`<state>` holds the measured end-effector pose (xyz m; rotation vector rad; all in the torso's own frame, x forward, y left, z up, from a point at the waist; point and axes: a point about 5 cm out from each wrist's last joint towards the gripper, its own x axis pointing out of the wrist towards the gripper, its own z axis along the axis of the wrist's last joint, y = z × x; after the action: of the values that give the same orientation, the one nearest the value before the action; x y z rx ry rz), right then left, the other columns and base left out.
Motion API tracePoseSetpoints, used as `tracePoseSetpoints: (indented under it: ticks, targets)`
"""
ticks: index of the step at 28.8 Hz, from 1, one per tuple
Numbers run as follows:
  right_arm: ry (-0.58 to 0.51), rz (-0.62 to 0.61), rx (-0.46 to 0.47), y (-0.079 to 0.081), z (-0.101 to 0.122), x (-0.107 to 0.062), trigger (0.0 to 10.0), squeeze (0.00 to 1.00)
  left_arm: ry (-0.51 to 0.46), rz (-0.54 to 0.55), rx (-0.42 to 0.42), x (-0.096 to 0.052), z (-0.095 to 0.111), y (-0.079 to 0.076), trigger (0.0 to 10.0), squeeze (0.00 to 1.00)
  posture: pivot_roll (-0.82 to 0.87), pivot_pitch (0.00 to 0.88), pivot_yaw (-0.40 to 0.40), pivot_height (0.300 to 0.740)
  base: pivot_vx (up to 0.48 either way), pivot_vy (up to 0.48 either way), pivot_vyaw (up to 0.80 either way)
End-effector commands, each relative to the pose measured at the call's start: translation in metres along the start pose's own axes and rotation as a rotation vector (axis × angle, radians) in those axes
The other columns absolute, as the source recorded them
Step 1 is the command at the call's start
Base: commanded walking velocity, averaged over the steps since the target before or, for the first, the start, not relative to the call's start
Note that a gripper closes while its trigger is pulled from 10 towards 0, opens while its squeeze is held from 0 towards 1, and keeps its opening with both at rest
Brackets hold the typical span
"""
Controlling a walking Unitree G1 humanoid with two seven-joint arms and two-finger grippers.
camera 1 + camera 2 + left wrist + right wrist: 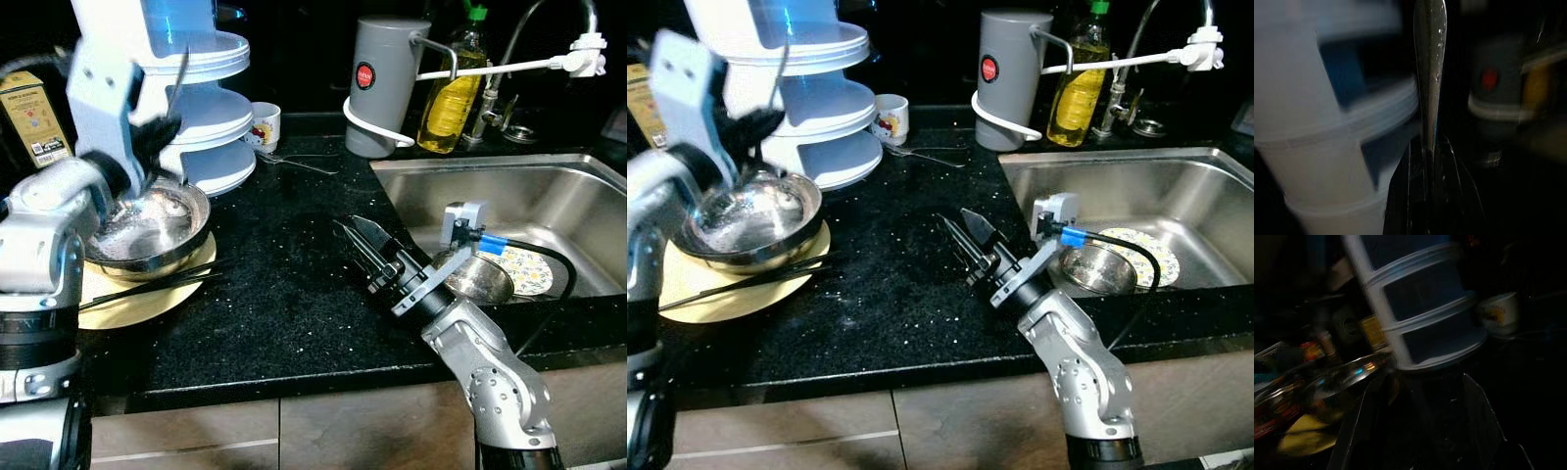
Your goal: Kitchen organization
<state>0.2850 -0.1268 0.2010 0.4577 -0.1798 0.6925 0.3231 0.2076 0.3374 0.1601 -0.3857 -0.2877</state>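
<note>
My left gripper point(157, 127) is raised over the steel bowl point(152, 230), right next to the white tiered rack point(211, 108). It is shut on a slim metal utensil point(1429, 73) that sticks up from between its fingers. The bowl sits on a yellow plate point(127, 299), and black chopsticks point(147, 284) lie across the plate. My right gripper point(358, 240) hovers low over the black counter point(284, 284) near the sink's left edge. It is open with nothing between its fingers point(1359, 426) and points toward the rack and the bowl.
A mug point(265, 122) and a fork point(304, 162) lie behind on the counter. A grey canister point(382, 83) and a dish soap bottle point(453, 93) stand at the back. The sink point(549, 196) on the right holds a small steel bowl point(480, 274) and a patterned plate point(529, 269). A box point(29, 113) stands far left.
</note>
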Motion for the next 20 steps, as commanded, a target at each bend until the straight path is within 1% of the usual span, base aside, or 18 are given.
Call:
tracePoseSetpoints:
  ticks: [1, 2, 3, 4, 5, 6, 7, 8, 9, 10, 11, 12, 13, 15, 17, 18, 20]
  targets:
    - [-0.035, -0.103, -0.032, -0.014, 0.006, 0.000, 10.0, 0.00, -0.100, -0.020, -0.077, 0.001, 0.013, -0.006, 0.0, 0.00, -0.09, 0.000, -0.046, 0.740, 0.000, 0.000, 0.00]
    - [-0.056, -0.162, -0.047, -0.023, 0.010, -0.001, 10.0, 0.00, -0.190, -0.076, -0.182, 0.002, 0.023, -0.020, 0.0, 0.00, -0.08, 0.000, -0.049, 0.740, 0.000, 0.000, 0.00]
    - [-0.070, -0.197, -0.054, -0.029, 0.013, -0.002, 10.0, 0.00, -0.248, -0.117, -0.254, 0.002, 0.030, -0.029, 0.0, 0.00, -0.08, 0.000, -0.050, 0.740, 0.000, 0.000, 0.00]
    - [-0.070, -0.197, -0.054, -0.029, 0.013, -0.002, 10.0, 0.00, -0.248, -0.117, -0.254, 0.002, 0.030, -0.029, 0.0, 0.00, -0.08, 0.000, -0.050, 0.740, 0.000, 0.000, 0.00]
    - [-0.080, -0.207, -0.055, -0.032, 0.016, -0.003, 10.0, 0.00, -0.285, -0.175, -0.303, 0.001, 0.034, -0.043, 0.0, 0.00, -0.08, 0.000, -0.050, 0.740, 0.000, 0.000, 0.00]
    - [-0.080, -0.207, -0.055, -0.032, 0.016, -0.003, 10.0, 0.00, -0.285, -0.175, -0.303, 0.001, 0.034, -0.043, 0.0, 0.00, -0.08, 0.000, -0.050, 0.740, 0.000, 0.000, 0.00]
    - [-0.088, -0.210, -0.059, -0.034, 0.019, -0.003, 10.0, 0.00, -0.294, -0.227, -0.338, -0.001, 0.033, -0.059, 0.0, 0.00, -0.08, 0.000, -0.050, 0.740, 0.000, 0.000, 0.00]
    - [-0.096, -0.221, -0.071, -0.036, 0.022, -0.002, 10.0, 0.00, -0.291, -0.257, -0.379, -0.002, 0.029, -0.070, 2.5, 0.00, -0.08, 0.000, -0.051, 0.740, 0.000, 0.000, 0.00]
    - [-0.099, -0.245, -0.090, -0.038, 0.024, -0.003, 10.0, 0.00, -0.283, -0.275, -0.424, -0.005, 0.023, -0.080, 5.6, 0.00, -0.09, 0.000, -0.054, 0.740, 0.000, 0.000, 0.00]
    - [-0.099, -0.245, -0.090, -0.038, 0.024, -0.003, 10.0, 0.00, -0.283, -0.275, -0.424, -0.005, 0.023, -0.080, 5.6, 0.00, -0.09, 0.000, -0.054, 0.740, 0.000, 0.000, 0.00]
    - [-0.099, -0.267, -0.108, -0.041, 0.025, -0.003, 10.0, 0.00, -0.275, -0.284, -0.459, -0.006, 0.019, -0.085, 10.0, 0.00, -0.09, 0.000, -0.054, 0.740, 0.000, 0.000, 0.00]
    - [-0.097, -0.321, -0.130, -0.047, 0.026, -0.006, 10.0, 0.00, -0.254, -0.292, -0.498, -0.008, 0.011, -0.095, 10.0, 0.00, -0.08, 0.000, -0.055, 0.740, 0.000, 0.000, 0.00]
    - [-0.097, -0.321, -0.130, -0.047, 0.026, -0.006, 10.0, 0.00, -0.254, -0.292, -0.498, -0.008, 0.011, -0.095, 10.0, 0.00, -0.08, 0.000, -0.055, 0.740, 0.000, 0.000, 0.00]
    - [-0.097, -0.391, -0.145, -0.057, 0.027, -0.009, 10.0, 0.00, -0.224, -0.301, -0.529, -0.009, 0.002, -0.106, 10.0, 0.00, -0.08, 0.000, -0.055, 0.740, 0.000, 0.000, 0.00]
    - [-0.097, -0.391, -0.145, -0.057, 0.027, -0.009, 10.0, 0.00, -0.224, -0.301, -0.529, -0.009, 0.002, -0.106, 10.0, 0.00, -0.08, 0.000, -0.055, 0.740, 0.000, 0.000, 0.00]
    - [-0.096, -0.422, -0.150, -0.062, 0.029, -0.011, 10.0, 0.00, -0.210, -0.304, -0.540, -0.010, -0.002, -0.111, 10.0, 0.00, -0.08, 0.000, -0.053, 0.740, 0.000, 0.000, -0.55]
    - [-0.095, -0.449, -0.155, -0.067, 0.030, -0.011, 10.0, 0.00, -0.186, -0.296, -0.553, -0.009, -0.007, -0.113, 10.0, 0.00, -0.08, 0.000, -0.052, 0.740, 0.000, 0.000, -0.80]
